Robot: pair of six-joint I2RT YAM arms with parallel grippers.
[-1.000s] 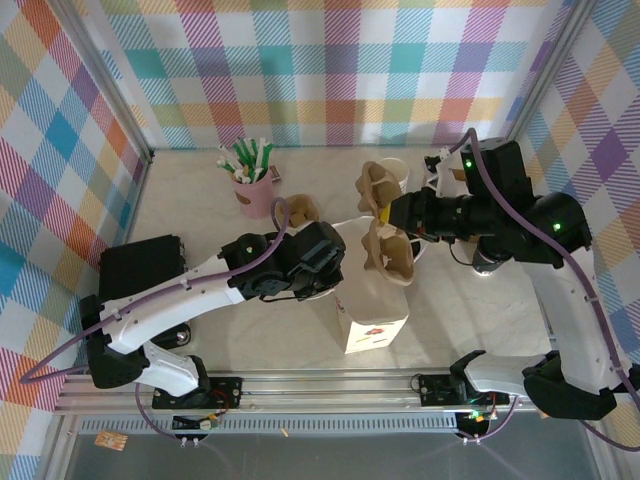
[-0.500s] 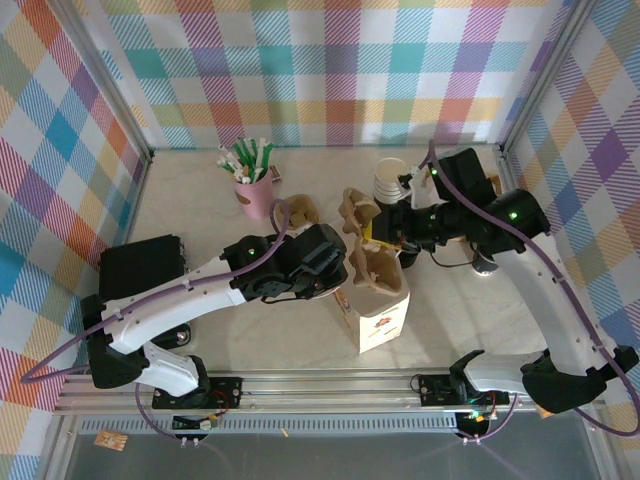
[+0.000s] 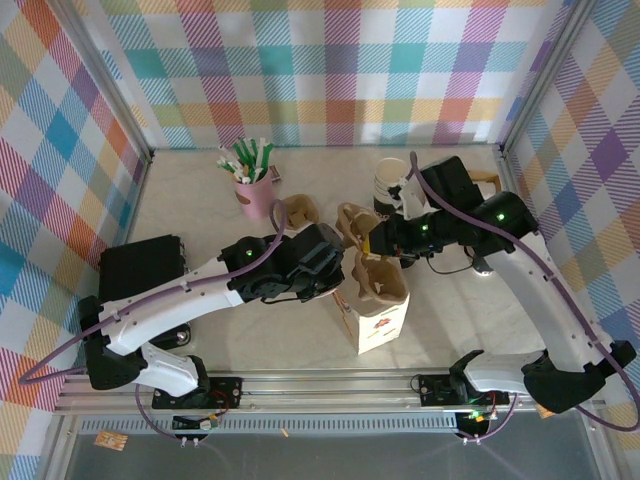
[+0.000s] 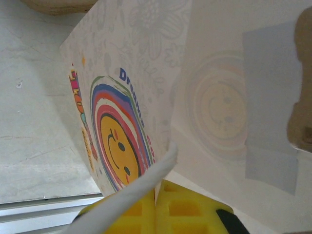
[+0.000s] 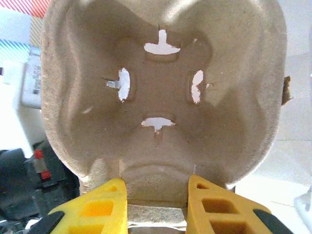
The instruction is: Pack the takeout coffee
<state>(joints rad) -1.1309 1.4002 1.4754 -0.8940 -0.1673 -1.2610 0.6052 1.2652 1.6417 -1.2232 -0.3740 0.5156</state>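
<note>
Overhead, the left end effector point(image 3: 338, 283) was at the near left rim of the paper bag point(image 3: 378, 322), which stood on the desk point(image 3: 200, 200) between the two arms. The right end effector point(image 3: 385, 245) held a pulp cup carrier point(image 3: 378, 282) at the bag's open mouth. How far the carrier sat inside could not be made out. The takeout coffee point(image 3: 483, 264) showed as little more than a dark round lid on the desk just right of the bag, under the right gripper, and the arm covered most of it. A stack of lidless cups point(image 3: 390, 183) stood behind the right wrist, partly masked by it. A pink cup of pens point(image 3: 254, 190), a loose carrier point(image 3: 300, 210) and a black box point(image 3: 140, 265) lay to the left.

From the left wrist, the yellow fingers point(image 4: 136, 212) were pressed together on the bag's white top edge. The smiley-face print ran up the bag's outer panel. A brown shape at the right border was cut off by the frame and too partial to name.

From the right wrist, the hollow inside of one of the carrier's cup wells loomed large, its outer corners running out of frame. Its lower rim sat pinched between the two yellow fingers point(image 5: 105, 202), which stood apart by the width of that rim. The surroundings were blurred.
</note>
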